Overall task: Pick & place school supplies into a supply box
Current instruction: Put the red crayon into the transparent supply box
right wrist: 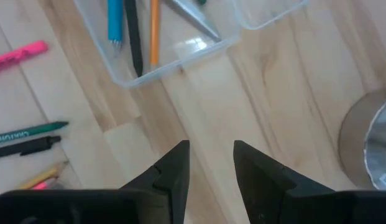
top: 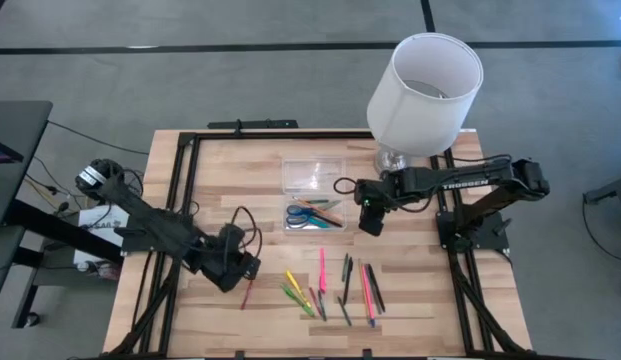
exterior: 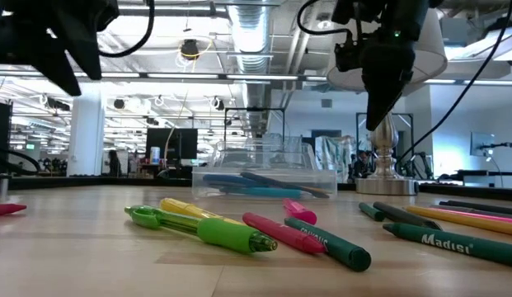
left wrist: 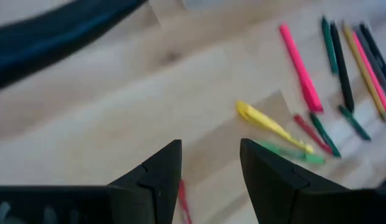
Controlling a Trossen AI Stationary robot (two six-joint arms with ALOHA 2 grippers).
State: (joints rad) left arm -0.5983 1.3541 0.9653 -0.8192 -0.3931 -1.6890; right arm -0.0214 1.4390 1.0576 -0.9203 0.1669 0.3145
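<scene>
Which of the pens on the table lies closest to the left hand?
The red pen, lying alone right beside the left hand. All the other loose pens lie together in a cluster farther toward the right side of the table.

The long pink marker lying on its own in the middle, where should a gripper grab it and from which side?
Probably mid-barrel on the pink marker, coming straight down from above with fingers across its width. It lies flat on the table, with bare wood on both sides. The open left gripper is nearer.
</scene>
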